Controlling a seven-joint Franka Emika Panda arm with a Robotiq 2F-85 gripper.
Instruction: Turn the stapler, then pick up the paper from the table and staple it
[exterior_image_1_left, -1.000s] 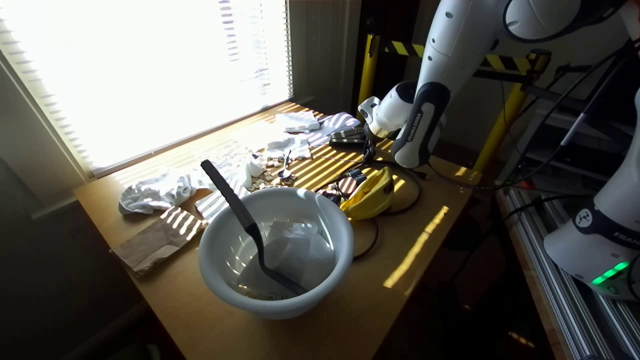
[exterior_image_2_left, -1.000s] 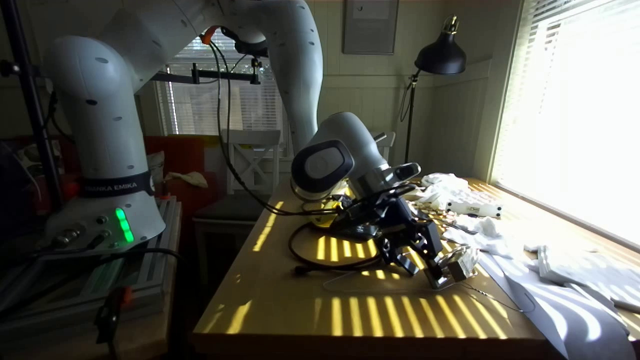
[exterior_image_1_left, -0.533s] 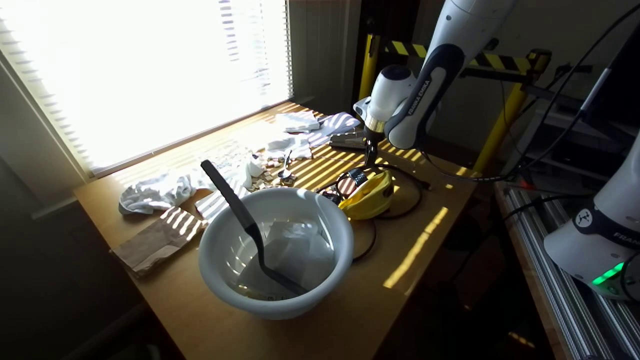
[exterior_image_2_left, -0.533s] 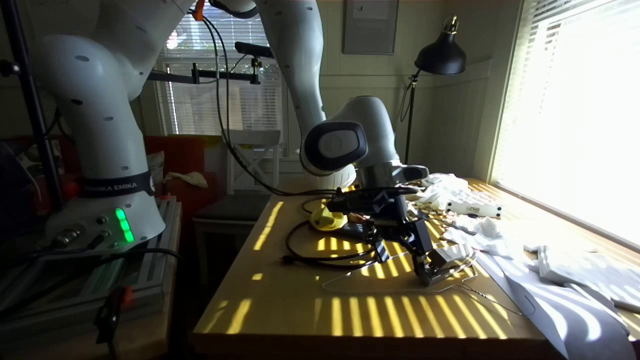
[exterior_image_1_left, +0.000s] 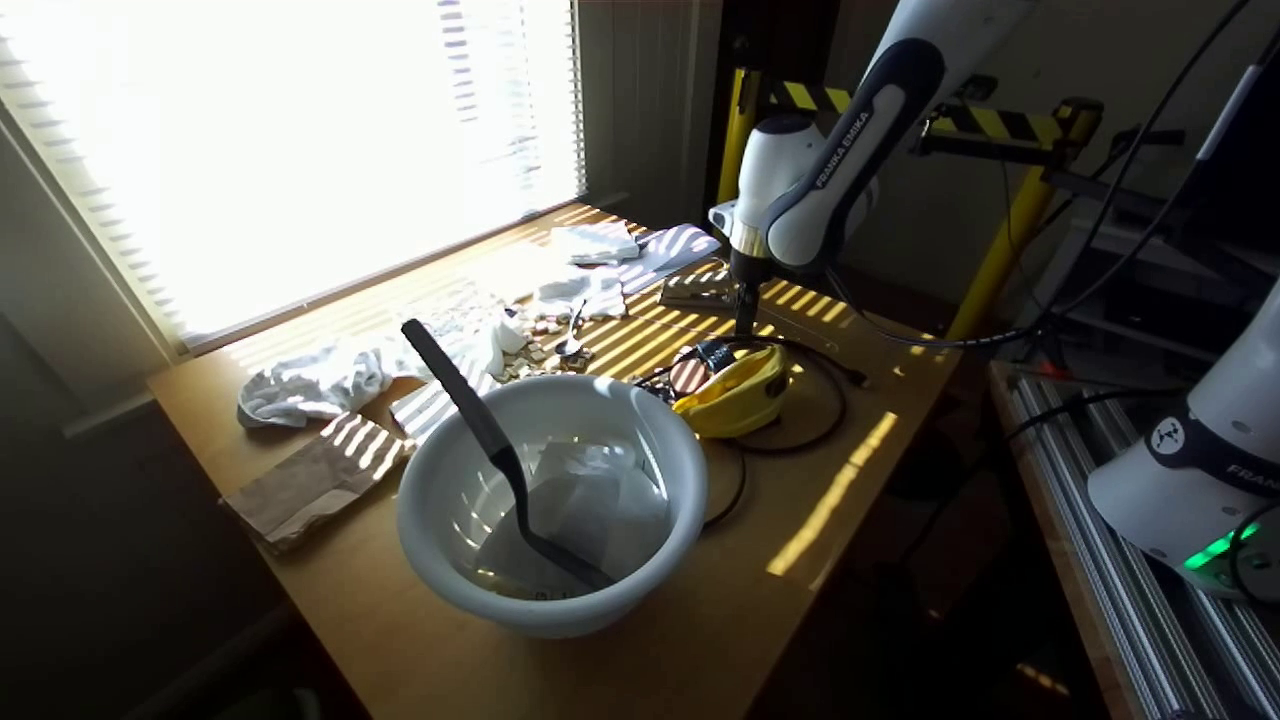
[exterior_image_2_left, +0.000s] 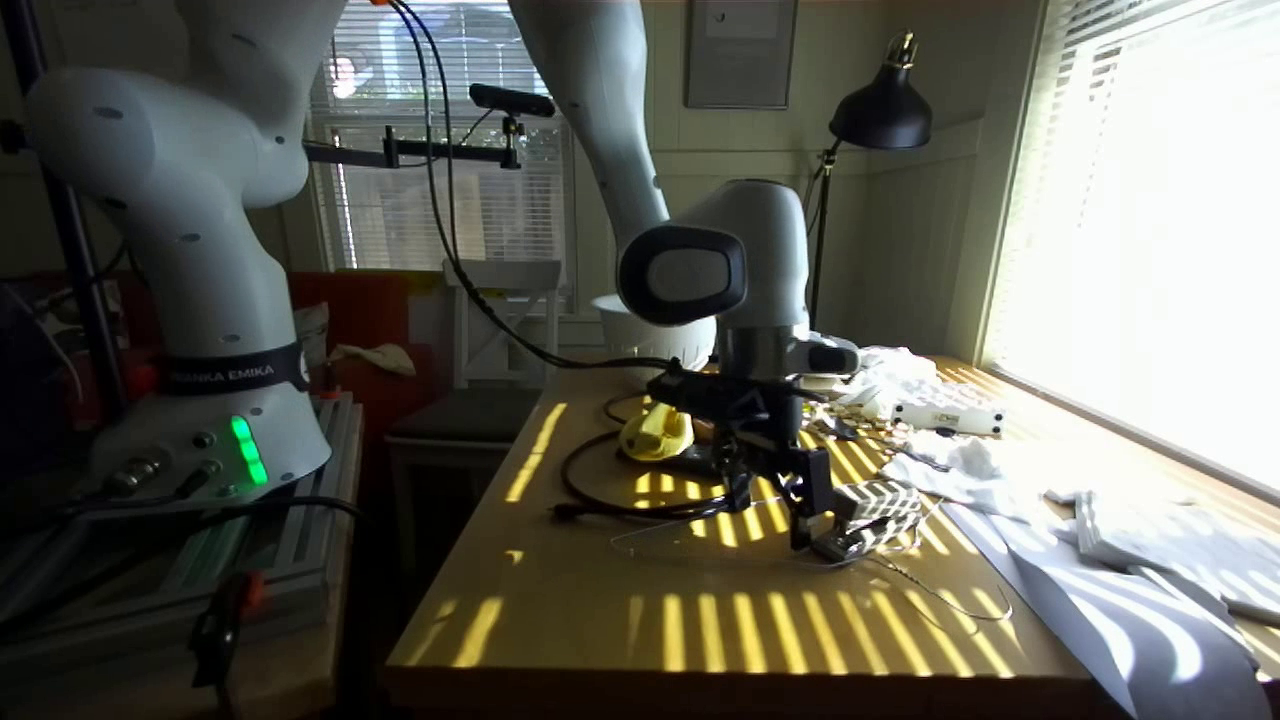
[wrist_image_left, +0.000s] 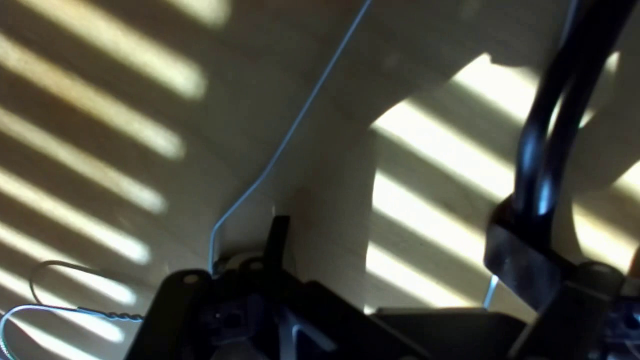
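Note:
The stapler (exterior_image_2_left: 872, 515), metallic and crossed by light stripes, sits on the wooden table (exterior_image_1_left: 620, 670) near its far corner; in an exterior view the stapler (exterior_image_1_left: 697, 290) lies just behind the gripper. Pointing down at the tabletop, my gripper (exterior_image_2_left: 770, 522) has one finger close against the stapler's near end; contact cannot be told. In the wrist view the gripper (wrist_image_left: 385, 235) stands open, with wood and a thin wire between its fingers. Behind one finger a greyish shape is too hidden to name. A pale grey sheet, the paper (exterior_image_2_left: 1075, 600), curls along the table edge beyond the stapler.
A thin wire (wrist_image_left: 295, 127) runs across the wood under the gripper, beside a black cable (wrist_image_left: 542, 165). Close by are a yellow object (exterior_image_1_left: 735, 398) and white cloths (exterior_image_1_left: 585, 292). A white bowl (exterior_image_1_left: 425, 560) holds a black-handled utensil; a brown napkin (exterior_image_1_left: 310, 485) lies beside it.
My gripper has swung from a slant to nearly upright and opened wider. In an exterior view gripper and stapler have both shifted left. The thin wire and black cable have moved slightly.

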